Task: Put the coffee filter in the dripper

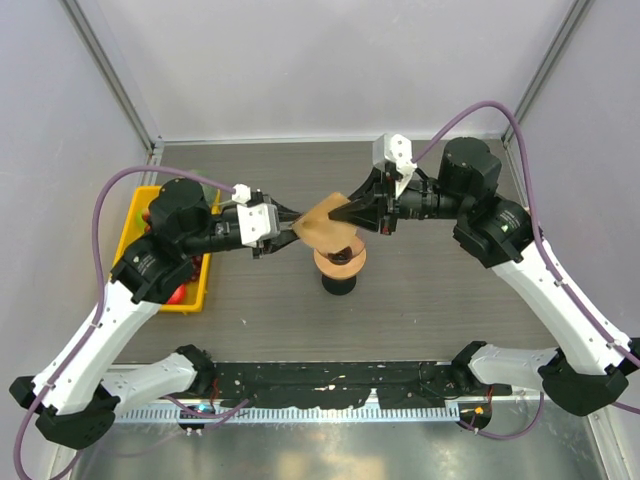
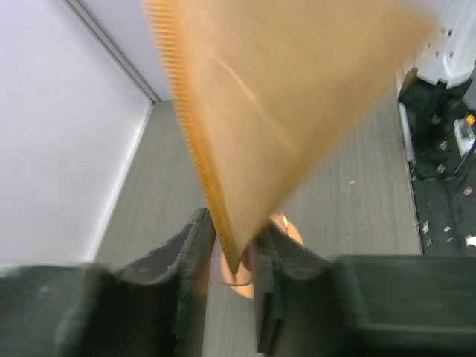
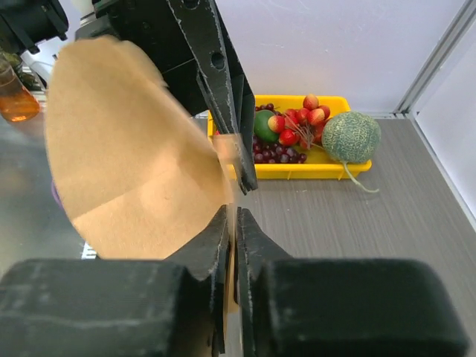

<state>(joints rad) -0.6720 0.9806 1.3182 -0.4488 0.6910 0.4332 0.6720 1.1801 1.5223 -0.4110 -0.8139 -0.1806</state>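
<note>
Grey wood-grain tabletop point(image 1: 450, 290): the right gripper pinches the thin tan paper coffee filter point(image 1: 322, 224) above the glossy orange funnel dripper point(image 1: 340, 262).
Right gripper nips an edge while left gripper lets go; a snag on the left could tear it, or early release could drop it crooked beside the rim.

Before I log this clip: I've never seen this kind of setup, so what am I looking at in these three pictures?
Two robot arms are bolted at a table's near edge. The overhead picture comes from a fixed camera above and behind them; the other two come from cameras on each wrist. The left gripper has opened and the right gripper alone pinches a tan paper coffee filter, held in the air between them. Just below it stands the orange dripper on a dark base. At the left sits a yellow tray of fruit, with a green melon in it.
</note>
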